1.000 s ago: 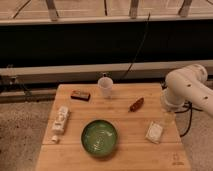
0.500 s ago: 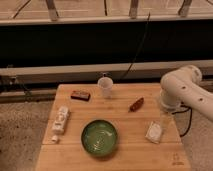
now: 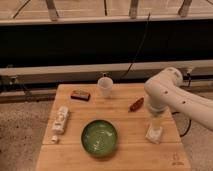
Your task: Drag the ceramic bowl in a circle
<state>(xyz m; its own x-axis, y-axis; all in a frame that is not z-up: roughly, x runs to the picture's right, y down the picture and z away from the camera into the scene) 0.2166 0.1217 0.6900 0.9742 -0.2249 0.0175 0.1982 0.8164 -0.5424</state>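
One ceramic bowl (image 3: 99,137) sits front-centre on worktop (image 3: 70,156); gripper (image 3: 155,123) hangs over white packet (image 3: 153,134); grip state I can't tell.

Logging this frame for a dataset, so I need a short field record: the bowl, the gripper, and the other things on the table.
table: wooden, light
ceramic bowl: front centre, upright, nothing touching it
gripper: right of the bowl, well above the pale packet, apart from the bowl
white cup: back centre, upright
dark bar: back left
white wrapper: left edge
reddish-brown item: right of centre
task state: bowl not yet contacted
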